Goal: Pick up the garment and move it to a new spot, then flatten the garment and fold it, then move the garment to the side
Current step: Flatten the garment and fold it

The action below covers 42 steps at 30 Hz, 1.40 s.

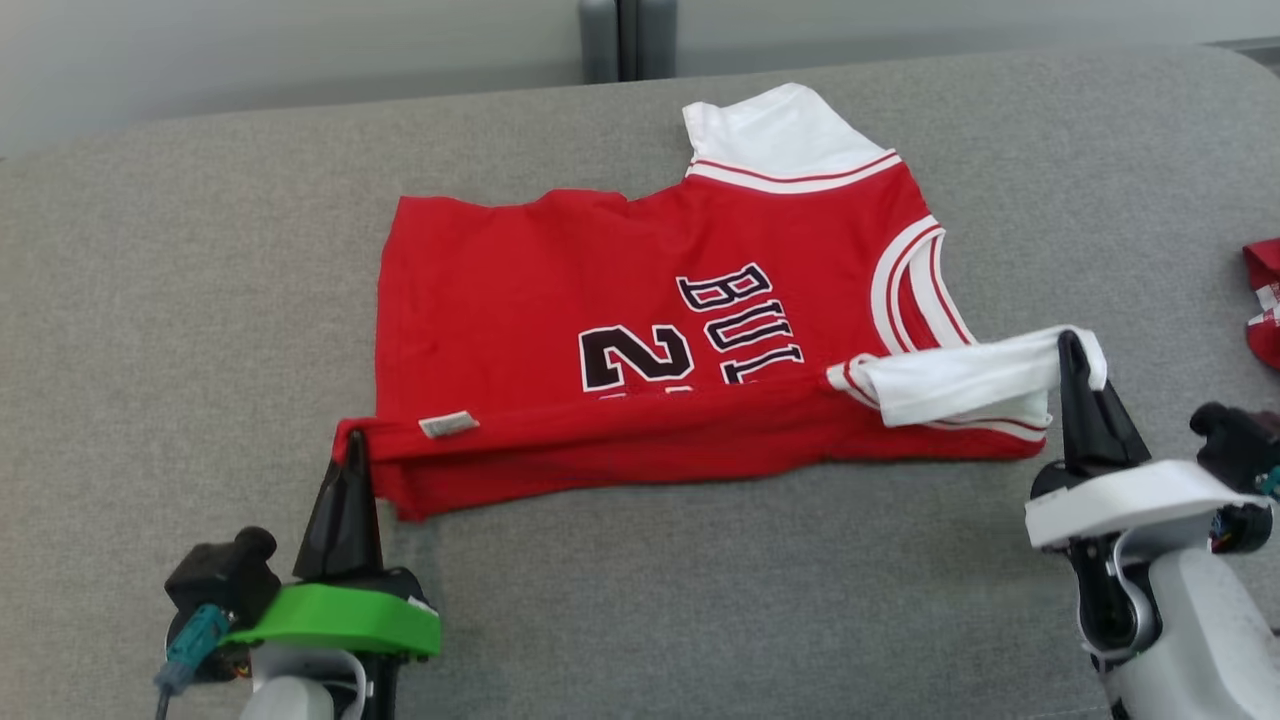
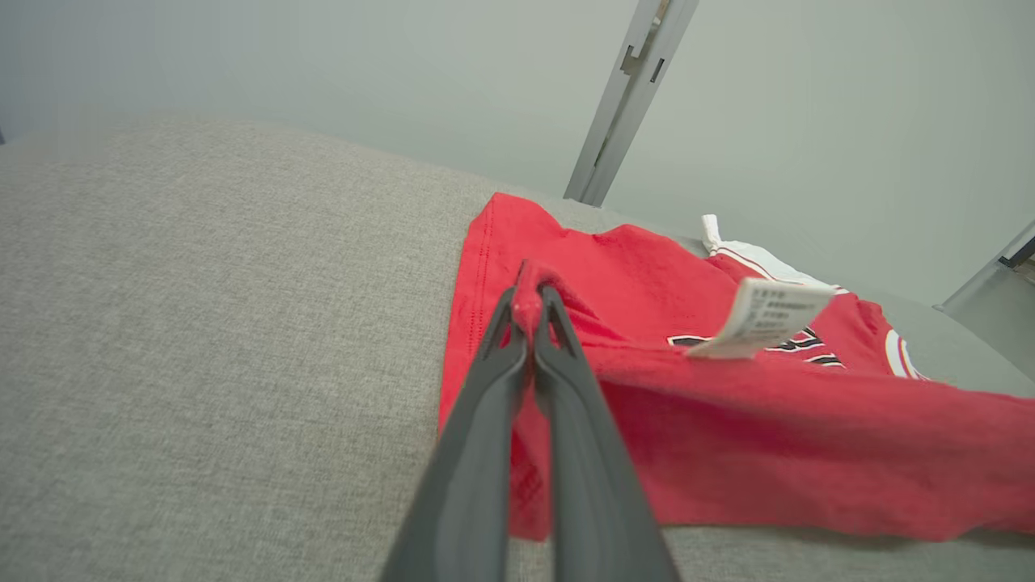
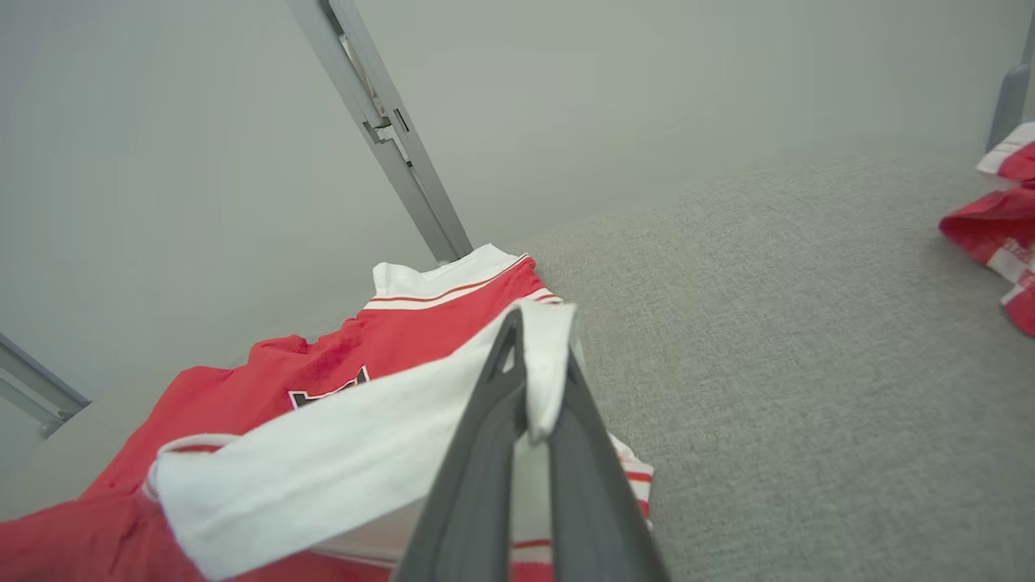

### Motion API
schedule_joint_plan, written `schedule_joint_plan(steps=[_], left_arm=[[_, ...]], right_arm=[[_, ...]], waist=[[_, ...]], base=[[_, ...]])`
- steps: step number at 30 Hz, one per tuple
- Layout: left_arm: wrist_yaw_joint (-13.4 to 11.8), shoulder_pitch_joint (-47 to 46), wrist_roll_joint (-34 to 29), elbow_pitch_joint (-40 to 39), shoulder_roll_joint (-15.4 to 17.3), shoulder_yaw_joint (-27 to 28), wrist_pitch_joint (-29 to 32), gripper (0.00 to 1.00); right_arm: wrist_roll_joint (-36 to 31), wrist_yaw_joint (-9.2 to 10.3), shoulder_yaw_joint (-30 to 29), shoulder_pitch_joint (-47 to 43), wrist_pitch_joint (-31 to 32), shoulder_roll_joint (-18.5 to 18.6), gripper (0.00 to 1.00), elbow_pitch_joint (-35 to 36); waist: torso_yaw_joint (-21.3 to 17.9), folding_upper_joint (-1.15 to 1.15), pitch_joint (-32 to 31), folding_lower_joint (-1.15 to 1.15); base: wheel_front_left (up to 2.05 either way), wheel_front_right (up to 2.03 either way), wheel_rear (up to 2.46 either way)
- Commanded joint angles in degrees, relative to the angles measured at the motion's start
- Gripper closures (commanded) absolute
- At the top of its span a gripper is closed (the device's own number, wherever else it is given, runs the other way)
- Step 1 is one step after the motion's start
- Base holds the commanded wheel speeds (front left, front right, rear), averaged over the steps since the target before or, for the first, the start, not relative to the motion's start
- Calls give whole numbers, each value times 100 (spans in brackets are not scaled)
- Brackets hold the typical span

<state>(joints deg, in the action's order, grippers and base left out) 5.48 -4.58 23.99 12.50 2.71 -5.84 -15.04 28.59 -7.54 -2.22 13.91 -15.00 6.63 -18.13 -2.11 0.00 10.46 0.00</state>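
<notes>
Garment (image 1: 560,330), a red jersey with white trim, lies mid-bench, somewhat toward the far edge of the grey bench (image 1: 180,300), with its near long edge doubled over. Left hand (image 1: 353,442) is pressed together on the red hem corner. Right hand (image 1: 1072,345) is pinching the white sleeve band, raised off the cloth.

Judged step: lengthwise fold under way.

Risks:
- Both pinches sit right at the fingertips, so a tug from either arm could slip a corner free and skew the fold.
- Uneven travel of the two hands would drag the body across the bench and wrinkle it.
- A second red cloth (image 1: 1262,300) at the right edge lies near the right arm, and a wide swing could snag it
</notes>
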Motion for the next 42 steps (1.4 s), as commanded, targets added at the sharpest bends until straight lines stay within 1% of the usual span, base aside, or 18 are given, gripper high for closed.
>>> schedule_joint_plan(steps=[1, 7, 13, 14, 15, 16, 18, 21, 25, 31, 34, 38, 42], left_arm=[[16, -228, -47, 73, 41, 16, -17, 100], [47, -810, -121, 481, 41, -83, -17, 100], [97, -1192, -160, 844, 42, -108, -17, 100], [102, -1232, -180, 877, 41, -99, -17, 100], [92, -1258, -170, 907, 41, -83, -17, 56], [63, -1287, -181, 894, 42, -55, -17, 0], [15, -1320, -210, 798, 42, -1, -17, 0], [-64, -1225, -172, 625, 40, 101, -17, 0], [-98, -937, -213, 434, 38, 92, -10, 0], [-103, -515, -343, 489, 39, -235, -10, 0], [-136, -421, -525, 569, 39, -379, -10, 0], [-305, -472, -836, 791, 41, -441, -10, 0], [-458, -607, -968, 983, 38, -389, -11, 0]], right_arm=[[-77, 11, -26, 273, -22, 33, 100, -132], [-310, 11, -13, 1117, -22, 86, 100, -777], [-517, 11, -100, 1548, -23, 74, 100, -1215], [-557, 11, -119, 1586, -23, 71, 82, -1252], [-620, 11, -136, 1619, -23, 71, 19, -1259], [-684, 11, -138, 1635, -22, 73, 0, -1238], [-995, 11, -104, 1591, -23, 139, 0, -1104], [-1395, 11, -214, 1378, -22, 103, 0, -886], [-1720, 11, -363, 1074, -22, -15, 0, -583], [-1941, 11, -543, 559, -22, -171, 0, -357], [-2028, 11, -610, 402, -22, -220, 0, -336], [-2206, 11, -697, 284, -22, -263, 0, -363], [-2360, 11, -743, 244, -22, -296, 0, -484]], waist=[[-3, 0, 300, 0], [45, 0, 619, 0], [83, 0, 791, 0], [86, 0, 808, 0], [90, 0, 822, 0], [94, 0, 832, 0], [105, 0, 849, 0], [116, 0, 843, 0], [124, 0, 800, 0], [116, 0, 725, 0], [116, 0, 740, 0], [120, 0, 803, 0], [113, 0, 861, 0]], base=[[0, 0, 0], [0, 0, 0], [0, 0, 0], [0, 0, 0], [0, 0, 0], [0, 0, 0], [0, 0, 0], [0, 0, 0], [0, 0, 0], [0, 0, 0], [0, 0, 0], [0, 0, 0], [0, 0, 0]])
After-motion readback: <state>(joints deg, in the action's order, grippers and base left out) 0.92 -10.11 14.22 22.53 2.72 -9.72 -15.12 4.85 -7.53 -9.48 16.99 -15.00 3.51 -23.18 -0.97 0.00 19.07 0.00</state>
